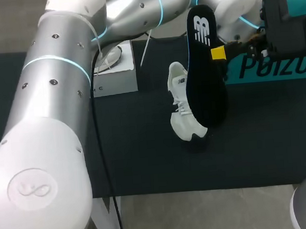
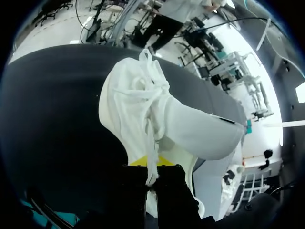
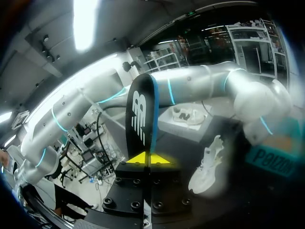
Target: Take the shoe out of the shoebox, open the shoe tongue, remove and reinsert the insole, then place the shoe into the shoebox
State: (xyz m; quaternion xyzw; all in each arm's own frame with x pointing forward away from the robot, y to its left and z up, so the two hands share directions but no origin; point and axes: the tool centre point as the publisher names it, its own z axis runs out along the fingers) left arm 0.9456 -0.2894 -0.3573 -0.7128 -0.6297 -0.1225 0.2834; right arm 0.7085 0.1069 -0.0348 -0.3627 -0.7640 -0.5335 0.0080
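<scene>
Left gripper: closed on the shoe. Its yellow tips nearly meet on a thin part of the upper, and a lace hangs across them.
Right gripper: closed on the insole, pinching it at one edge.
Shoe: near mid-table, held low and roughly flat. Whether the toe touches the table cannot be told.
Insole: out of the shoe, upright and well above it, partly overlapping it in the head view.
Shoebox: at the far left of the table, behind the left arm and well apart from the shoe.
Step (judged): the insole is out, and reinsertion comes next.
Risk, buckling: the insole looks thin and flexible. Pushed from an edge grip, it may fold at the collar instead of sliding in.
Risk, snagging: loose laces or a fallen tongue may block the opening.
Risk, slipping: the pinch on the soft upper is small, so insertion force could twist the shoe or pull it free.
Risk, contact: the two wrists work close together and could touch.
</scene>
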